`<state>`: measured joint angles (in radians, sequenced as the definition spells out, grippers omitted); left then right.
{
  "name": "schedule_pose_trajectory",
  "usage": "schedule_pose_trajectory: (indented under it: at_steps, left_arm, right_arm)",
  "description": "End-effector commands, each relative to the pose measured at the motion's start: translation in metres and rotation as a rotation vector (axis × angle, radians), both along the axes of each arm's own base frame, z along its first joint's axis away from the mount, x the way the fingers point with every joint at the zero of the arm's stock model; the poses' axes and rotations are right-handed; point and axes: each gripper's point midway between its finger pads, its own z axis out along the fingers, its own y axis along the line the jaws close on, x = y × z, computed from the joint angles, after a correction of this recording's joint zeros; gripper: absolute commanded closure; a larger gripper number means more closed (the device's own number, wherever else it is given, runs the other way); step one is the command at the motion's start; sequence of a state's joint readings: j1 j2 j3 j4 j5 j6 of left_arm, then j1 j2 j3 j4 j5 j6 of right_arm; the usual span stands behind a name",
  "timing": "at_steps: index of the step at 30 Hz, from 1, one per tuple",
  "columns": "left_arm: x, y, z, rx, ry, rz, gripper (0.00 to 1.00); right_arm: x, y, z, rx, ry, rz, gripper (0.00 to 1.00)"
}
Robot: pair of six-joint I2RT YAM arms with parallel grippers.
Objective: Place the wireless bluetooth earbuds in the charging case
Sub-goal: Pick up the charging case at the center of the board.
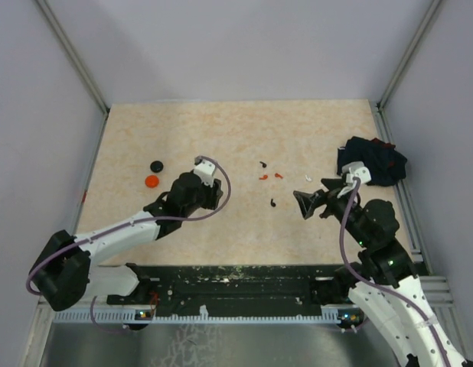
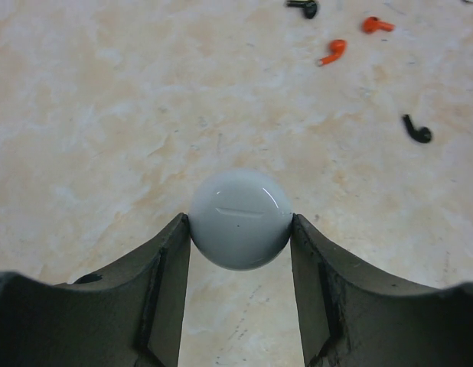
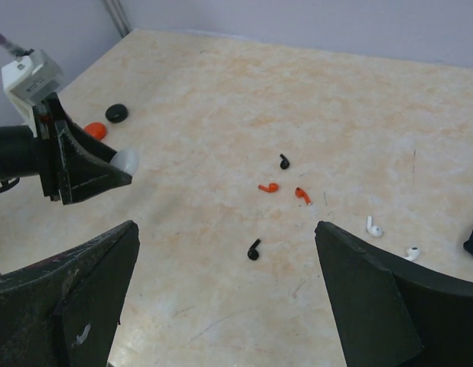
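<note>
My left gripper (image 2: 240,229) is shut on a round white charging case (image 2: 240,219), pinched at its sides between the fingertips. The right wrist view also shows this case (image 3: 125,160) in the left gripper (image 3: 123,170), at the left. Several earbuds lie loose on the table: a black one (image 3: 284,161), two orange ones (image 3: 269,187) (image 3: 301,194), a second black (image 3: 254,250) and two white (image 3: 373,226) (image 3: 412,252). My right gripper (image 1: 303,205) stands wide open and empty, just right of the near black earbud (image 1: 272,203).
A black disc (image 1: 156,165) and a red disc (image 1: 151,181) lie at the table's left. A dark navy cloth bundle (image 1: 372,160) sits at the right edge behind the right arm. Grey walls and metal rails enclose the table.
</note>
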<state>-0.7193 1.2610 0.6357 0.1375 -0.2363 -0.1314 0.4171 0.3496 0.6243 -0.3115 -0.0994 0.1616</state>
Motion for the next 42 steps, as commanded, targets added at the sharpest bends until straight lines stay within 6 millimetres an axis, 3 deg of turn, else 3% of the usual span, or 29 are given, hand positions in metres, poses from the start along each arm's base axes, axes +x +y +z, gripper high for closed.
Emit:
schedule_pose_trajectory:
  at_steps: [1,5,11,17,22,30,42]
  left_arm:
    - [-0.018,-0.030,0.032,-0.013,-0.138,-0.150,0.56]
    - [-0.040,-0.049,0.046,0.004,-0.206,-0.229,0.57]
    - [-0.060,-0.062,0.065,0.022,-0.324,-0.304,0.57]
    - [-0.070,-0.063,0.076,0.043,-0.435,-0.357,0.57]
    - [-0.073,-0.060,0.083,0.042,-0.495,-0.378,0.57]
    - [-0.079,-0.063,0.090,0.043,-0.580,-0.435,0.57]
    - [-0.087,-0.079,0.098,0.014,-0.604,-0.523,0.56]
  right_arm:
    - [-0.003,0.019,0.015,0.034,0.032,0.090,0.02]
    - [0.006,0.028,0.024,0.099,0.051,0.098,0.02]
    - [0.028,0.046,0.029,0.156,0.089,0.127,0.02]
    - [0.044,0.073,0.031,0.175,0.154,0.220,0.03]
    - [0.050,0.100,0.022,0.163,0.250,0.352,0.12]
    - [0.049,0.129,0.004,0.162,0.379,0.510,0.21]
    - [0.026,0.168,-0.014,0.148,0.447,0.686,0.28]
